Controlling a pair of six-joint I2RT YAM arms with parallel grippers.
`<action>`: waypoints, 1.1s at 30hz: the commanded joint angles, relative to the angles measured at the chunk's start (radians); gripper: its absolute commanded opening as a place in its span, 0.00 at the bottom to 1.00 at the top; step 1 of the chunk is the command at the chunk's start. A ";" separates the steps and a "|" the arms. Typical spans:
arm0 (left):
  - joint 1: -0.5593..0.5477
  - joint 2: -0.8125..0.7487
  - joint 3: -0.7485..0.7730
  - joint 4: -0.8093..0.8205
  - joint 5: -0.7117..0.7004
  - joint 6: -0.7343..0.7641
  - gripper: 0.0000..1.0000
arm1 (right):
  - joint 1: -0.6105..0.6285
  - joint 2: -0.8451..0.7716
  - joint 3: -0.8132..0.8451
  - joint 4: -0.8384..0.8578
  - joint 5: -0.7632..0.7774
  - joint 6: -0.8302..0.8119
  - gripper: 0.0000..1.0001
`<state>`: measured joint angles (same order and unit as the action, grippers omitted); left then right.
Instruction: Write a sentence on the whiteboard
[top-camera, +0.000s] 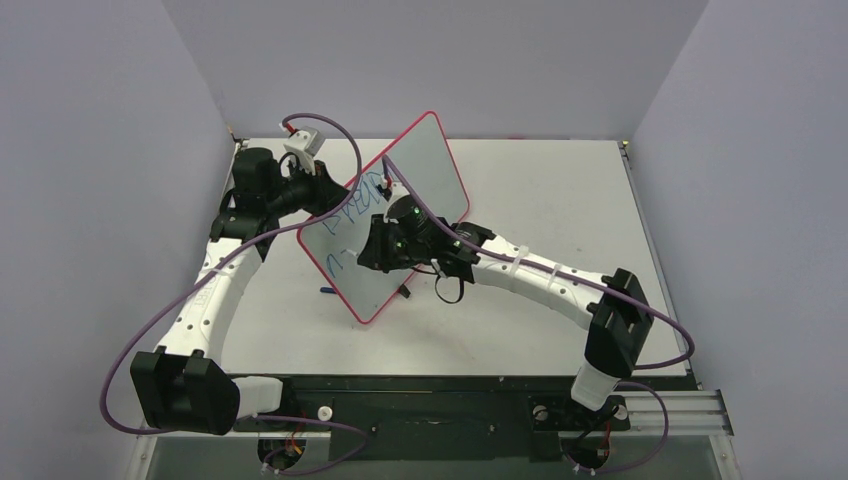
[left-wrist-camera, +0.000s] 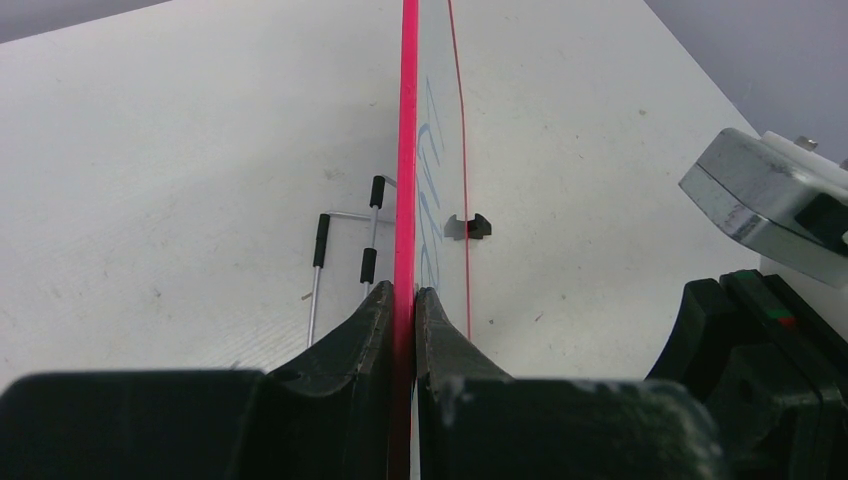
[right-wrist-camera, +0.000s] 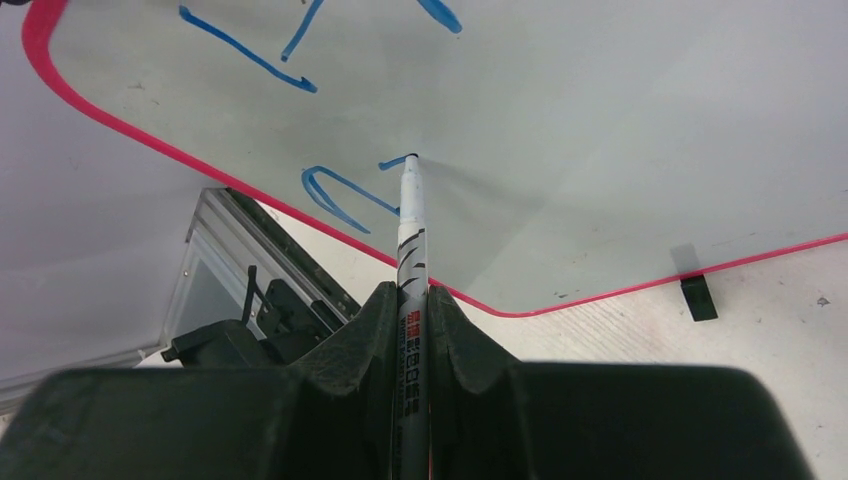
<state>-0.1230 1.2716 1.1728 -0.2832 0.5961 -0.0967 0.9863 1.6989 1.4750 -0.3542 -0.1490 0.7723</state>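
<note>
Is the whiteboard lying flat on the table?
No, the whiteboard stands up on edge, tilted, above the table, with the left gripper clamped on its red rim.

A black-tipped wire frame (left-wrist-camera: 320, 240) lies on the white table (top-camera: 560, 190).

Even light; seemingly soft shadows on whiteboard (right-wrist-camera: 620, 130)

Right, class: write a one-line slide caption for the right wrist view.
Right gripper holds a white marker pen, tip on the red-rimmed white whiteboard, beside blue handwritten strokes.
</note>
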 joint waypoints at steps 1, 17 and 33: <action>-0.003 -0.031 0.025 0.108 -0.006 0.042 0.00 | -0.016 0.008 0.054 0.025 0.022 -0.006 0.00; -0.003 -0.033 0.026 0.117 -0.005 0.032 0.00 | 0.037 0.038 0.078 0.026 0.008 -0.004 0.00; -0.001 -0.033 0.026 0.129 0.005 0.020 0.00 | 0.023 -0.011 -0.060 0.058 0.044 0.022 0.00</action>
<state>-0.1211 1.2716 1.1728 -0.2813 0.5957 -0.0975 1.0286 1.7119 1.4220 -0.3553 -0.1585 0.7841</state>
